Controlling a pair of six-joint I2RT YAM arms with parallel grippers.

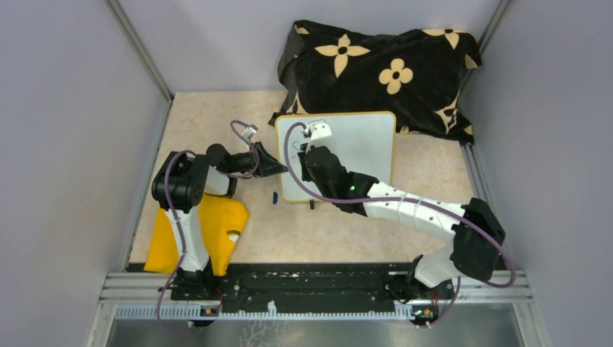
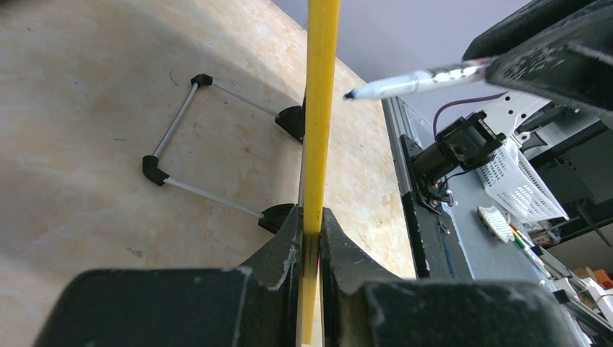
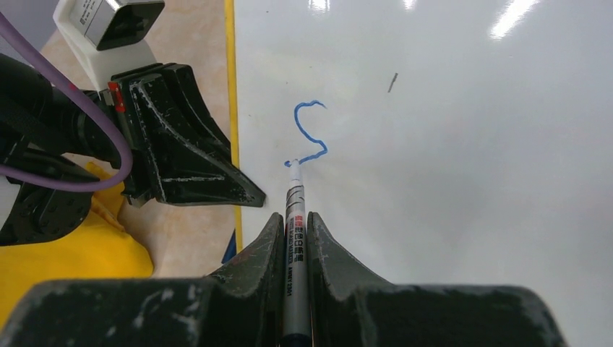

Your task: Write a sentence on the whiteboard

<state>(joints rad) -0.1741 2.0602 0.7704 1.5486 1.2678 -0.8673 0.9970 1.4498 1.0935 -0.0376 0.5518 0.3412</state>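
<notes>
The whiteboard (image 1: 365, 148) is sitting in the middle of the counter (image 1: 217, 123), its far edge right against the black flowered cloth (image 1: 383, 69). The left claw (image 2: 311, 224) is clenching the board's yellow rim on its left side, pinching it from both faces. The right claw (image 3: 293, 220) is gripping a marker (image 3: 295, 246) tight. The marker's tip is resting at the lower end of a blue hooked stroke (image 3: 312, 130), something like an S, though I cannot tell whether it is touching. The barrel is carrying a red patch and small dark print, too fine for me to read. A yellow cloth (image 1: 217, 224) is lying beside the left arm's base.
</notes>
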